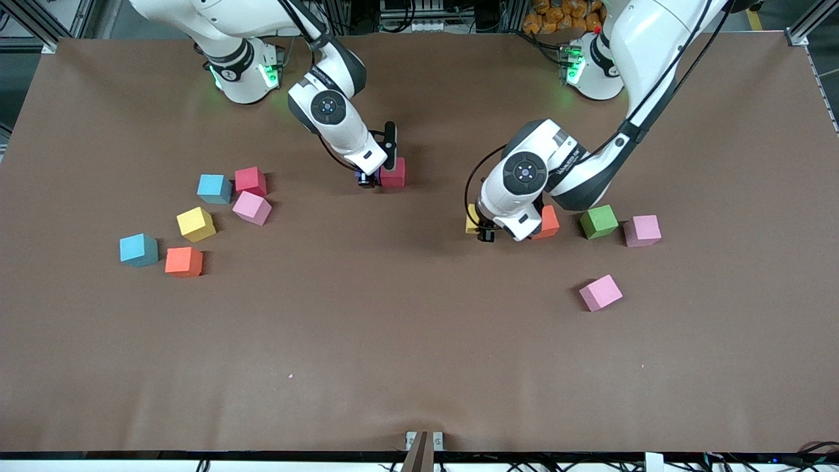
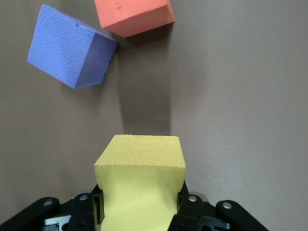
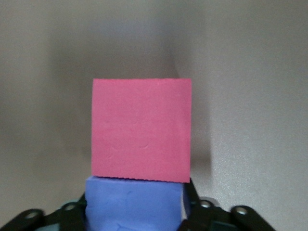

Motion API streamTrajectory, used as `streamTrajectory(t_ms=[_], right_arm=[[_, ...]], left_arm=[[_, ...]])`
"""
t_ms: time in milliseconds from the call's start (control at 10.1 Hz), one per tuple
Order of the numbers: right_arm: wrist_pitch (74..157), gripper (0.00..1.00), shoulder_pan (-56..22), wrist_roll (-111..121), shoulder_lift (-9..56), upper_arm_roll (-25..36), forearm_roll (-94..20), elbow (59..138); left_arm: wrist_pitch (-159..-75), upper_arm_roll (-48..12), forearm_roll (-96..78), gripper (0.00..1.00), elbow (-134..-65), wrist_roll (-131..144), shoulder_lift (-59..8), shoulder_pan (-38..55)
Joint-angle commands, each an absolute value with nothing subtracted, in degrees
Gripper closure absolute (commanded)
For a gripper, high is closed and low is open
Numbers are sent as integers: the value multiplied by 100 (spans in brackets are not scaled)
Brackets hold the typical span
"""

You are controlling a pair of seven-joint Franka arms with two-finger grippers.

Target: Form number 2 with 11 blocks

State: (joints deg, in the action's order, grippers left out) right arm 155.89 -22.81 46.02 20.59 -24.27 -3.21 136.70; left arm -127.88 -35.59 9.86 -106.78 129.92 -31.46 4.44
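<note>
The number 2 does not exist yet. All that shows of it is a pair of blocks touching, about twelve o'clock from the middle of the tabletop [image 1: 419,367] in the front view. They are a red block [image 1: 393,173] and a purple block [image 3: 134,207] pressed flush against its nine o'clock side. The right claw [image 3: 137,216] is down around the purple one, probably to seat it face to face with the red so the digit's first row runs straight. It is opening to let go of the cube.

The left claw [image 2: 139,207] is clamped on a yellow block [image 2: 139,183], hard enough that the foam bulges at the sides. It is well above the tabletop at about three o'clock from centre. An orange block [image 1: 548,221] is just beside it, and another purple cube [image 2: 67,48] lies askew nearby. This looks like a fresh pickup meant for the digit.

The rest of the supply lies loose:
- **Toward three o'clock:** a green block [image 1: 598,221] and a pink block [image 1: 642,231] lie close together. A second pink cube [image 1: 600,292] sits apart at their six o'clock.
- **Toward nine o'clock:** six cubes are scattered at odd angles. They are a light blue one [image 1: 214,188], a red one [image 1: 250,181], a pink one [image 1: 252,208], a yellow one [image 1: 196,224], another light blue [image 1: 138,250] and an orange one [image 1: 183,261].

All are matte foam cubes of one size, so they should butt together cleanly. Nearly the whole figure remains to be built.
</note>
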Motion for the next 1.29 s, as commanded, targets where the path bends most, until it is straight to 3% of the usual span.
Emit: streamTrajectory(t_ms=[0, 198, 494, 890, 1187], right_arm=[[15521, 0, -2338, 4562, 2083, -2426, -316, 13579], [15443, 0, -2329, 4518, 2048, -2434, -325, 13588], [14662, 0, -2276, 4526, 1724, -2452, -325, 13588], [14547, 0, -1997, 4772, 1381, -2452, -334, 13588], [13486, 0, -1470, 4947, 837, -2444, -334, 13605]], left_arm=[[-13051, -3612, 914, 79, -11030, 13261, -2901, 378], [-13060, -3612, 932, 79, -11083, 13490, -2831, 369], [-13061, -3612, 949, 79, -11136, 13789, -2813, 395], [-13121, -3621, 975, 79, -11319, 14368, -2717, 580], [-13298, -3621, 1213, 79, -11531, 14914, -2628, 677]])
